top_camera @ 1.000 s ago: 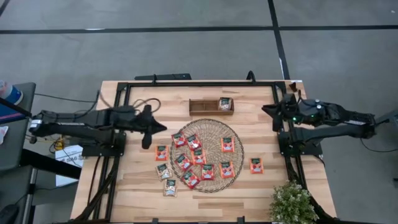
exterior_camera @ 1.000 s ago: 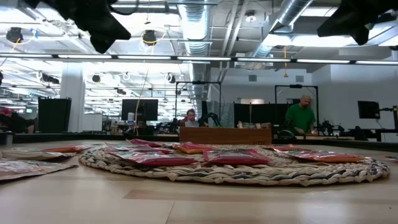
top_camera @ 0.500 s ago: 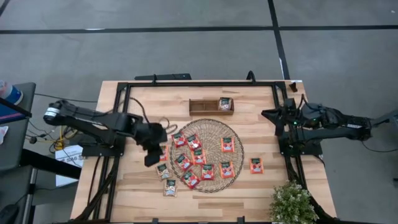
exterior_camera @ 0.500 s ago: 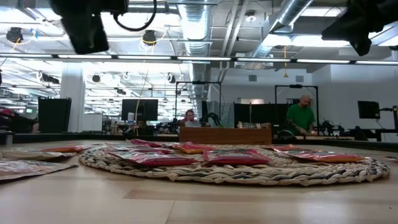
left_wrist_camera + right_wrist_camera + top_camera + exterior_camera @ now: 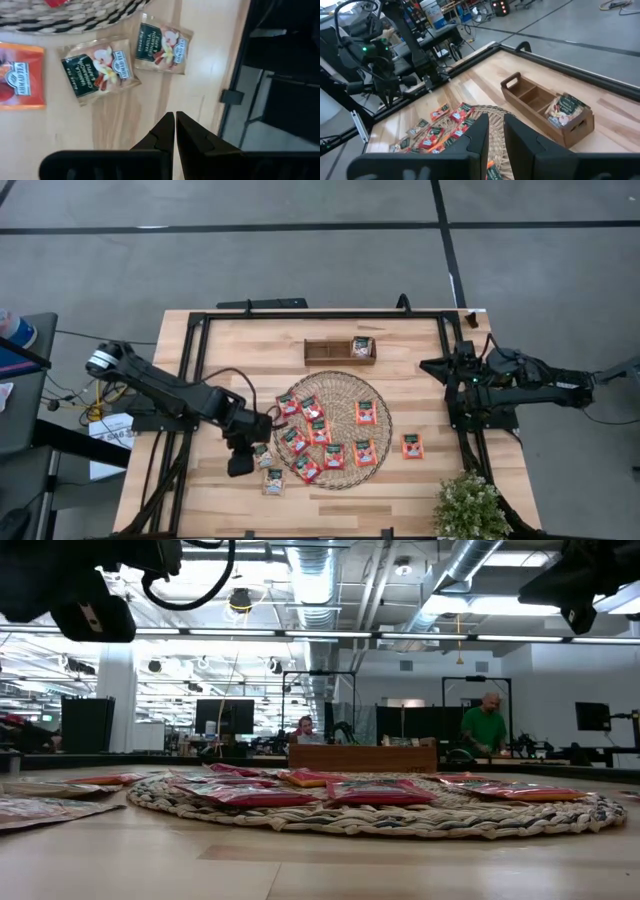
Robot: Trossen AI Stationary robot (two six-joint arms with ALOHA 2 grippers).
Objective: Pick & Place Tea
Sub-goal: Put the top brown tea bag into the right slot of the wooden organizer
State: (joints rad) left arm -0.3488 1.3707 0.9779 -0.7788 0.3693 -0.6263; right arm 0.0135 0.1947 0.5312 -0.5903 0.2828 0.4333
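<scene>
My left gripper (image 5: pixel 175 116) has swung from the desk's left edge down toward its front-left area, fingers clenched on nothing, so I judge a pick is next. 2 pale white-green square tea sachets (image 5: pixel 97 68) lie on bare wood just beside the round woven mat (image 5: pixel 332 430), just ahead of my fingertips. My right gripper (image 5: pixel 493 120) waits slightly parted, empty, at the right edge.
</scene>
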